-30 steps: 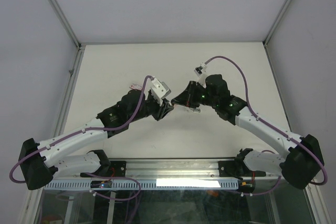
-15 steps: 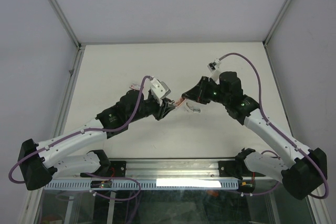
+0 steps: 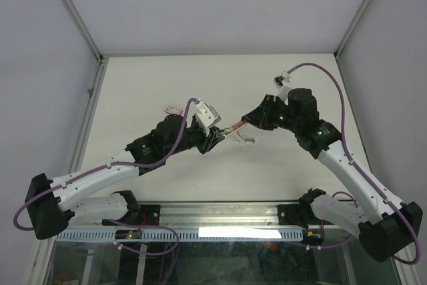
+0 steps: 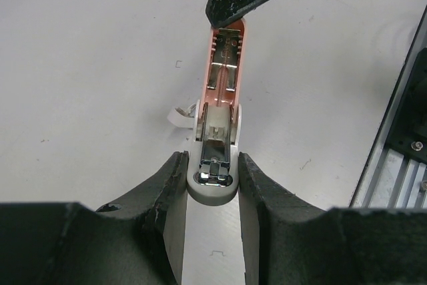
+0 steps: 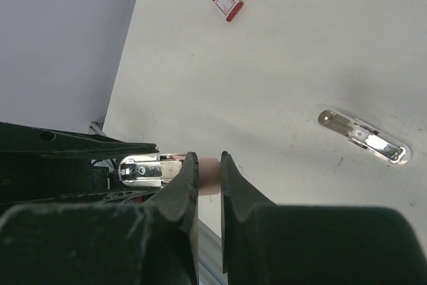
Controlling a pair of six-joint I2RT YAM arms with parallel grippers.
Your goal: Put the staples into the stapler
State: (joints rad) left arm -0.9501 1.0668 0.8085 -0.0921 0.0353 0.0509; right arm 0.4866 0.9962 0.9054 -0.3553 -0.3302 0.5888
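My left tool [image 4: 212, 163] is clamped on the white base end of the stapler [image 4: 221, 85]. The stapler's pink arm is hinged open, and my right tool [image 5: 207, 162] pinches its tip. The left wrist view shows the arm's spring channel. The right wrist view shows the red-and-white sleeve [image 5: 227, 1] and a shiny metal piece [image 5: 363, 139] lying well apart on the surface [image 5: 280, 65].

Right gripper [image 5: 205, 166] (2 fingers [image 5: 183, 195] nearly together) pinches pink stapler [image 5: 148, 171]; staple box [image 5: 227, 1], metal piece [image 5: 363, 137] lie apart.
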